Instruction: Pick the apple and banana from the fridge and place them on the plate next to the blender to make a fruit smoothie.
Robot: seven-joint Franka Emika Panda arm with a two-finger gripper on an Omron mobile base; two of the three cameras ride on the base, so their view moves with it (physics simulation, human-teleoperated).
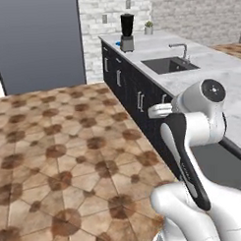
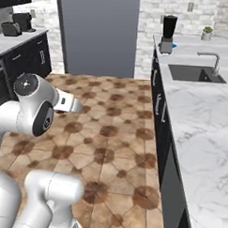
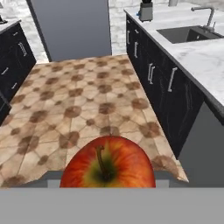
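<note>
I have the apple right at the bottom of the hand view, big and red, stem facing the camera. It sits so close that I judge my gripper is clamped on it, though I can't see the finger tips themselves. My arm is tucked in near the base, over the tiled floor.

So this is the carry step: the apple is out of the fridge, and it has to go to the plate. I can see the blender at the far end of the counter, past the sink. A bit of blue plate peeks out just left of the blender.

Next I should drive forward along the counter, then reach the apple over the plate. I can't see the banana from here.
</note>
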